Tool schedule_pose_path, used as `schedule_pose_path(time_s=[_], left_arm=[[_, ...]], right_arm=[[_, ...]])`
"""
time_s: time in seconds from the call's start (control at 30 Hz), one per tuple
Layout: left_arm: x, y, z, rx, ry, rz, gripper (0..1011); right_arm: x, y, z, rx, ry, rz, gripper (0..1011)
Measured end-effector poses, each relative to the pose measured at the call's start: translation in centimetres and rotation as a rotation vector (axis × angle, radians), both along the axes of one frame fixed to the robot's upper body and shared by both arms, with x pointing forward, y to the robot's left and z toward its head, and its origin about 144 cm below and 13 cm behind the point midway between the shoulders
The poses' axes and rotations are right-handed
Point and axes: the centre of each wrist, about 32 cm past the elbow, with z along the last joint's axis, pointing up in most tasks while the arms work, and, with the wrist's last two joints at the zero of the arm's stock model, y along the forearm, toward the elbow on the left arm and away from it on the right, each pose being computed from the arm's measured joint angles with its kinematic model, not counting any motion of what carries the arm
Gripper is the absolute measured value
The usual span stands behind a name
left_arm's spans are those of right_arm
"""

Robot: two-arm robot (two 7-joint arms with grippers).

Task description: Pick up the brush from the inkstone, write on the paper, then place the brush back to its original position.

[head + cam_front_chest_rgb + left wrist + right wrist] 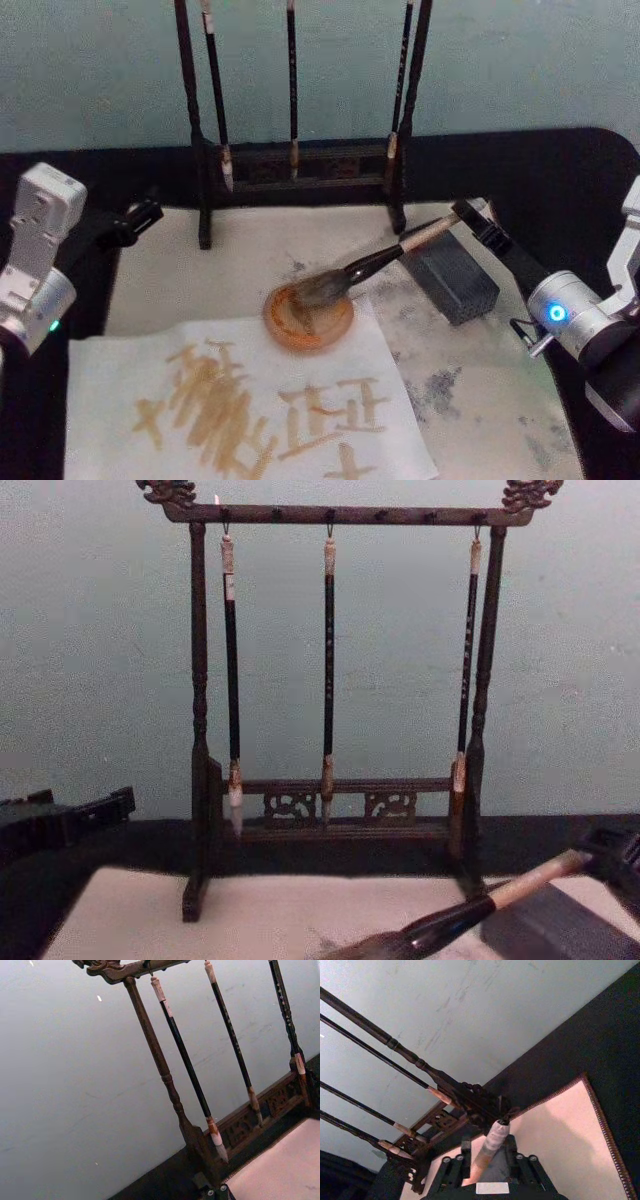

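Brush [375, 262] bristles rest in the round brown inkstone [308, 317], its handle slanting up into the right gripper [472, 222], whose fingers are opening around the cream end. Beside the inkstone lies the paper [240, 405] with tan strokes. Left gripper [135, 220] sits well away; it is open.

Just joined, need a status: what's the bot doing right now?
The right claw is opening around the handle end of the brush, whose bristles rest in the round brown inkstone. The white sheet in front carries brownish characters. The left claw sits idle at the mat's far left edge. Three thin brushes hang on the wooden rack behind.
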Motion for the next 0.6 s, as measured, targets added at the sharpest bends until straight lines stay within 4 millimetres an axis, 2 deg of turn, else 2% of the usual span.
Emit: schedule_pose_path(time_s=[0.2, 0.23, 0.5, 0.6], left_arm=[[0.0, 0.0, 0.0, 0.000, 0.000, 0.000, 1002], [0.0, 0.0, 0.0, 0.000, 0.000, 0.000, 1002], [0.0, 0.0, 0.0, 0.000, 0.000, 0.000, 1002], [0.0, 0.0, 0.0, 0.000, 0.000, 0.000, 1002]], right_arm=[[0.0, 0.0, 0.0, 0.001, -0.001, -0.001, 591], [-0.1, -0.1, 0.1, 0.000, 0.002, -0.007, 653], [-1.0, -0.2, 0.5, -0.033, 0.007, -0.037, 902], [-1.5, -0.1, 0.8, -0.067, 0.000, -0.049, 964]])
